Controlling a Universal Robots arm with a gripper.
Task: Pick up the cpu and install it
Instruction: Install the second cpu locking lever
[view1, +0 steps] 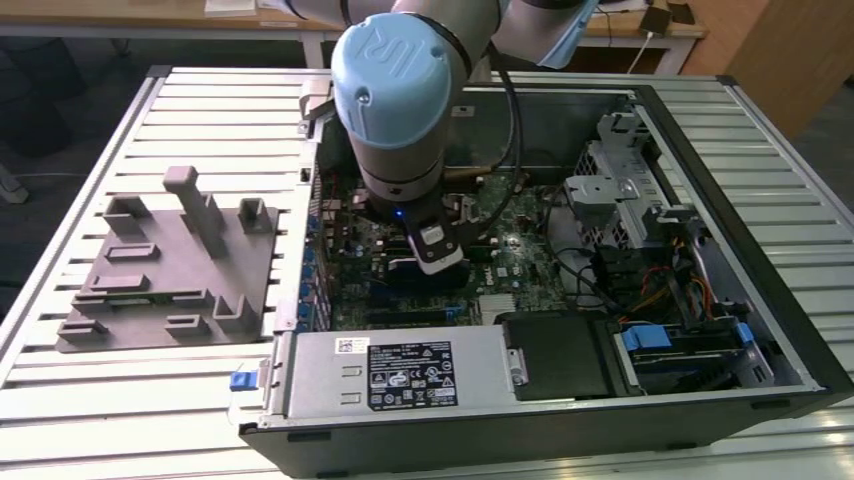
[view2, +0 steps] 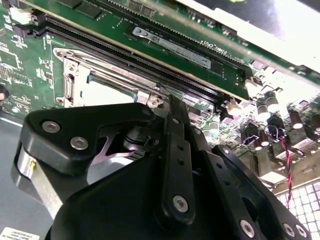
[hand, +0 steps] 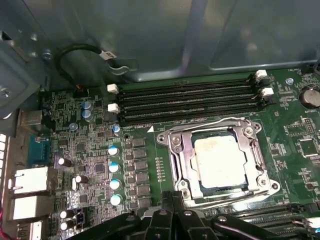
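While your arm hangs low inside the open case (view1: 747, 330), the cpu (hand: 221, 159) already lies in the socket (hand: 260, 165) on the motherboard (hand: 90, 150) — you can see that in the first wrist view, where the chip sits square inside the metal frame. Judged from how it lies, the pick and the placing look done. What may be left is the latching: the load plate is down around the chip, but whether the lever is latched you cannot tell from these pictures.

Your gripper (hand: 172, 200) stands just beside the socket's near edge, above the board, and holds nothing that shows. Its black linkage crowds both wrist views, and the jaws stand shut.

As for the chip itself — a flat square with a pale, dull metal top, faintly smudged or stained toward the middle, darker rim round it. It looks level in the frame, not tilted, with no corner riding up as far as you can see.

On the exterior view's left, the grey tray (view1: 160, 270) stands on the table outside the case.
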